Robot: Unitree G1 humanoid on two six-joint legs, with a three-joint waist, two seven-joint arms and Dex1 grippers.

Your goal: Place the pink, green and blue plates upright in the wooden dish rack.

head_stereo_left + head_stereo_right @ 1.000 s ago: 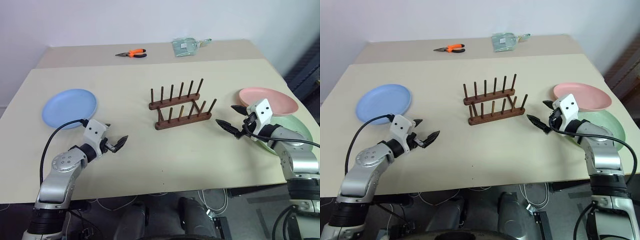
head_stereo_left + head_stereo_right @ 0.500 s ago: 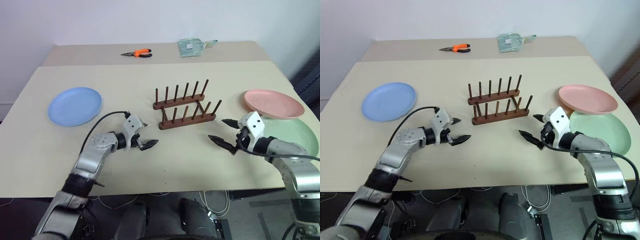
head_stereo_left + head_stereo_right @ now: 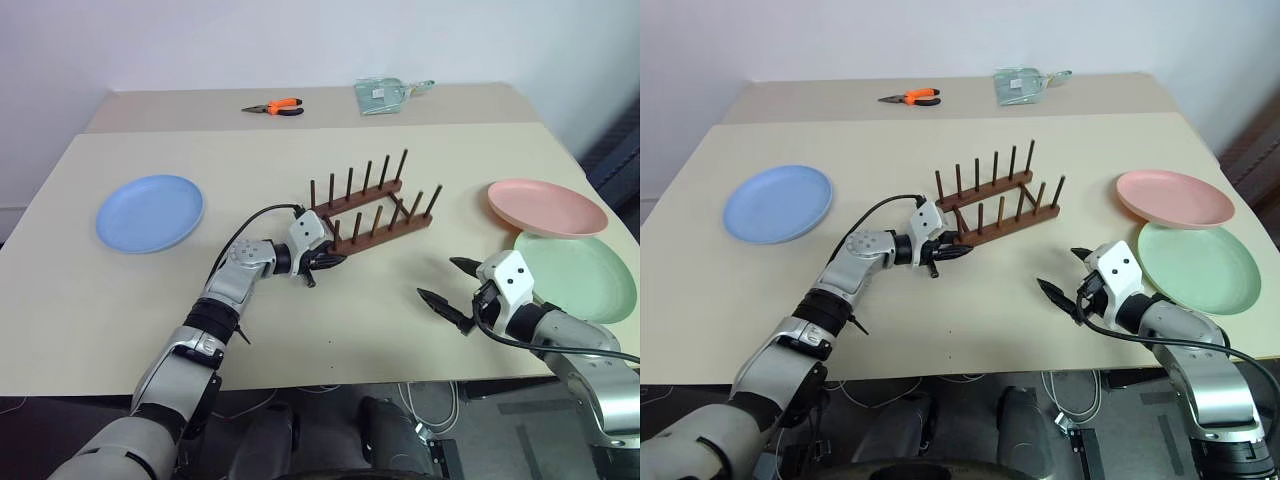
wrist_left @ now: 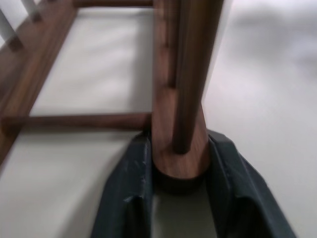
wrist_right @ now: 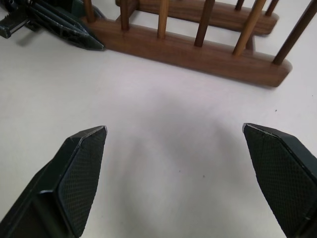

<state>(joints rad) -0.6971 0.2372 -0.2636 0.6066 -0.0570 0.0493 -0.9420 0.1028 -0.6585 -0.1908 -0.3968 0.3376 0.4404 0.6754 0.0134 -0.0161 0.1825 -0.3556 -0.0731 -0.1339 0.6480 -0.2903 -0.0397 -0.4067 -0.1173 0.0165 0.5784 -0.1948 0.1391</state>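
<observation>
Swinging rightward across the counter [image 3: 120,290], the left gripper [image 3: 322,262] now clamps its fingers [image 4: 126,198] on the wooden dish rack [image 3: 372,212] end, skewing it; right gripper [image 3: 448,288] pulled back, fingers spread wide.

A lab or workshop: plain table [image 3: 120,290], pliers [image 3: 273,106], cables on floor [image 3: 420,400].
</observation>
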